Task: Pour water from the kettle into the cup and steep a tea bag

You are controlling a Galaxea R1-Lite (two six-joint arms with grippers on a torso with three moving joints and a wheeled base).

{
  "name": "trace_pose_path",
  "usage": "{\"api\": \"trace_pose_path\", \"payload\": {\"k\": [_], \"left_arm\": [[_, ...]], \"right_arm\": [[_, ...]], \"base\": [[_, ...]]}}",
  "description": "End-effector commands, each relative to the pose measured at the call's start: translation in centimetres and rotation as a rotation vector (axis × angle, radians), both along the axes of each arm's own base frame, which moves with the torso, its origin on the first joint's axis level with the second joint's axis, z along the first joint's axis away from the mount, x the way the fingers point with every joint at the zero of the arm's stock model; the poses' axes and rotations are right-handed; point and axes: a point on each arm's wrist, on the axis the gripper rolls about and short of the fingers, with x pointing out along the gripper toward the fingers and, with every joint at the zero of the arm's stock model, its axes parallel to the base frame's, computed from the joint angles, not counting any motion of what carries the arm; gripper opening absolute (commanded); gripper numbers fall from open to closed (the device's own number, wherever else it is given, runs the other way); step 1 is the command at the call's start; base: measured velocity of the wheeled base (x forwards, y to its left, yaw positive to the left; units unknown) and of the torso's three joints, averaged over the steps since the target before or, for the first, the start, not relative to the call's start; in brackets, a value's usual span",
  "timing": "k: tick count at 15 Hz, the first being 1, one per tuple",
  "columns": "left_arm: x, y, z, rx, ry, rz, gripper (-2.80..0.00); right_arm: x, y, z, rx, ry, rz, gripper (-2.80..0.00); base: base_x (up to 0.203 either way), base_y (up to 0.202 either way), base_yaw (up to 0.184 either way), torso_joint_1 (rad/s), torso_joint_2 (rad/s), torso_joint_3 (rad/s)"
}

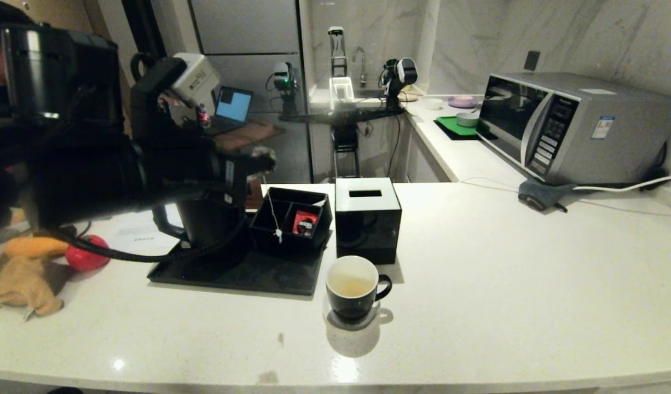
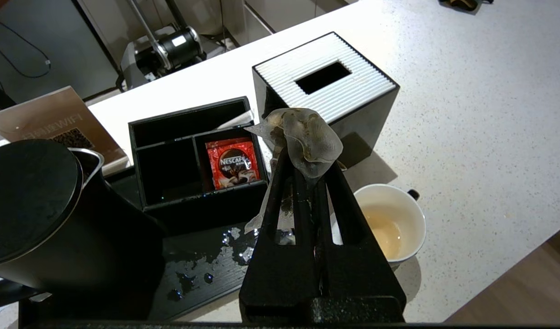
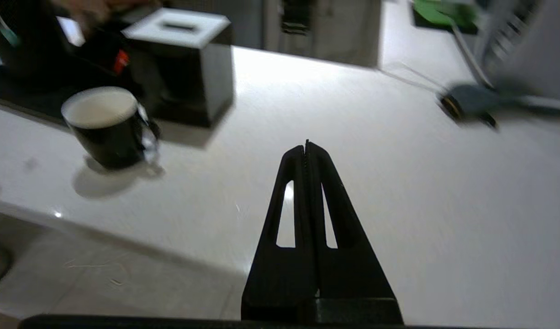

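While the left end effector (image 2: 303,157) hangs above the black tray (image 2: 207,269), its 2 slim black wedge-shaped fingers are pinched together on the tea bag (image 2: 303,139), a crumpled, translucent greyish-brown mesh pouch draped over their tips. From the bag a thin string drops to a tiny white tag (image 1: 279,235) that dangles in front of the organiser box (image 1: 289,216) in the head view. That box is a low black tray with square compartments, 1 of which holds a glossy red coffee packet (image 2: 232,162). Just beside it stands a glossy black cube box (image 2: 325,91) with a white ribbed top and a rectangular slot. The kettle (image 2: 47,214), matte black with a flat round lid and a small pointed metal-rimmed spout, sits on the tray, whose surface carries scattered water droplets. The cup (image 1: 354,287), a shiny black mug with a white inside and a small ear handle, stands on the speckled white stone surface (image 1: 505,284) in front of the cube box and holds a shallow pool of pale yellowish water (image 2: 384,228). The right end effector (image 3: 306,146) hovers over bare surface well to the side of the cup, its tapered black fingers pressed tightly together with nothing between them.
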Motion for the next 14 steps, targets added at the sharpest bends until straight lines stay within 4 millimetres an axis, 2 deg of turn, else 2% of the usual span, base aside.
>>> {"api": "trace_pose_path", "payload": {"k": [1,3,5,7,11,14], "left_arm": [[0.2,-0.1,-0.1,0.002,0.003,0.002,-2.80],[0.2,-0.1,-0.1,0.001,0.003,-0.003,-2.80],[0.2,-0.2,-0.2,0.001,0.003,-0.007,-2.80],[0.0,-0.6,-0.2,0.001,0.004,-0.022,-2.80],[-0.7,-2.0,0.1,-0.010,-0.002,-0.092,-2.80],[-1.1,-3.1,0.8,-0.024,-0.019,-0.144,-2.80]], "right_arm": [[7.3,1.2,1.9,-0.011,0.106,0.086,-2.80],[12.3,2.4,3.4,-0.008,0.082,0.176,-2.80],[16.5,4.1,4.0,-0.007,0.046,0.281,-2.80],[19.3,7.1,3.9,-0.005,0.012,0.410,-2.80],[22.1,13.2,2.7,0.006,-0.064,0.599,-2.80],[22.4,16.2,1.8,0.023,-0.109,0.676,-2.80]], "base": [[0.000,0.000,0.000,0.000,0.00,0.000],[0.000,0.000,0.000,0.000,0.00,0.000],[0.000,0.000,0.000,0.000,0.00,0.000],[0.000,0.000,0.000,0.000,0.00,0.000],[0.000,0.000,0.000,0.000,0.00,0.000],[0.000,0.000,0.000,0.000,0.00,0.000]]}}
